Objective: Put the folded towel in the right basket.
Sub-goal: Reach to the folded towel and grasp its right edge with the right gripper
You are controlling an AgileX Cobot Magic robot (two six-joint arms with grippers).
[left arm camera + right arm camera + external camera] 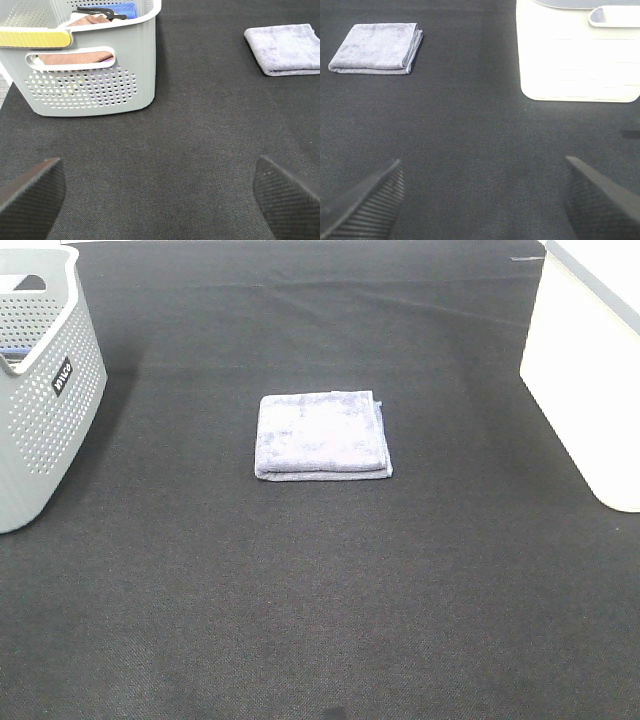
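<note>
Black mat (320, 590) bears folded towel (322, 435); left fingers (30, 195), right fingers (365, 202) gape empty; basket label (61, 375) illegible.

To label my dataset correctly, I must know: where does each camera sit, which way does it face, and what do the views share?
Exterior high: mounted high, looks down on the dark mat, folded towel central; no arm shows.
Left wrist: on the left arm, faces the grey basket; left jaws show, wide apart.
Right wrist: on the right arm, faces the white basket; right jaws show, wide apart.
Shared: all three see the towel.
</note>
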